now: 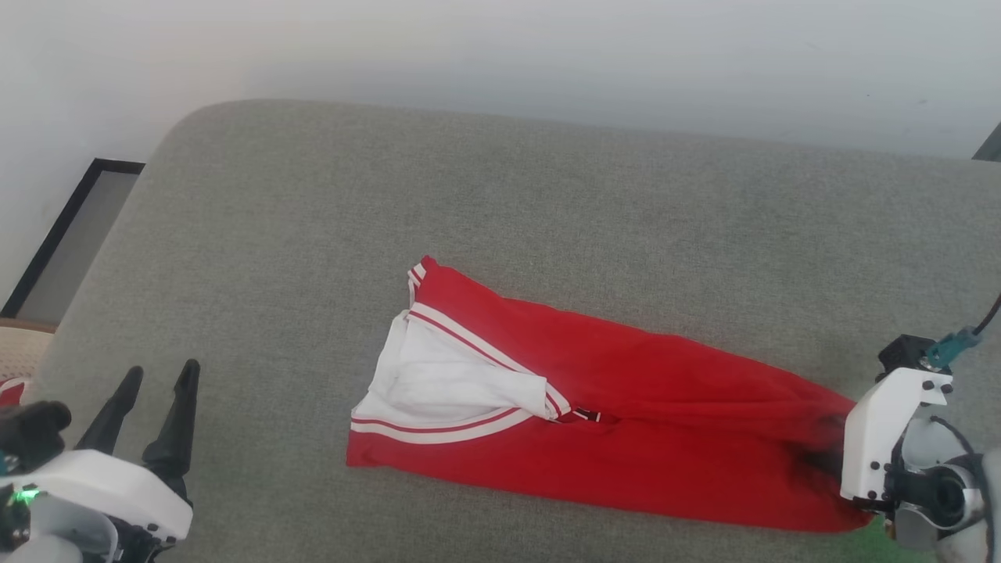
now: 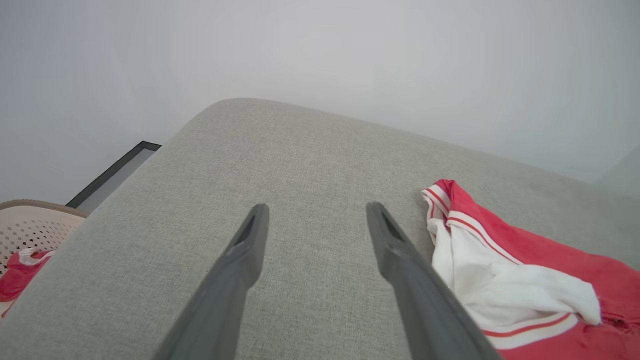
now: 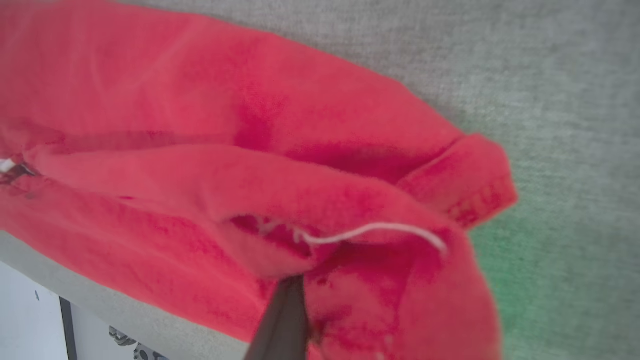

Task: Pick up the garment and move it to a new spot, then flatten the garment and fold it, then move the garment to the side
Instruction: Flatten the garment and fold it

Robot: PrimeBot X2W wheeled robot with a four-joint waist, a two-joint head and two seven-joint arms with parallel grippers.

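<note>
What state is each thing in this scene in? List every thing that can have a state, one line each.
Garment: lying in a long narrow strip on the cushion, white sleeve on top at its left end.
Left gripper: open, empty, apart from the garment.
Right gripper: shut on the garment's right end.
Basket: holds red-and-white cloth.
</note>
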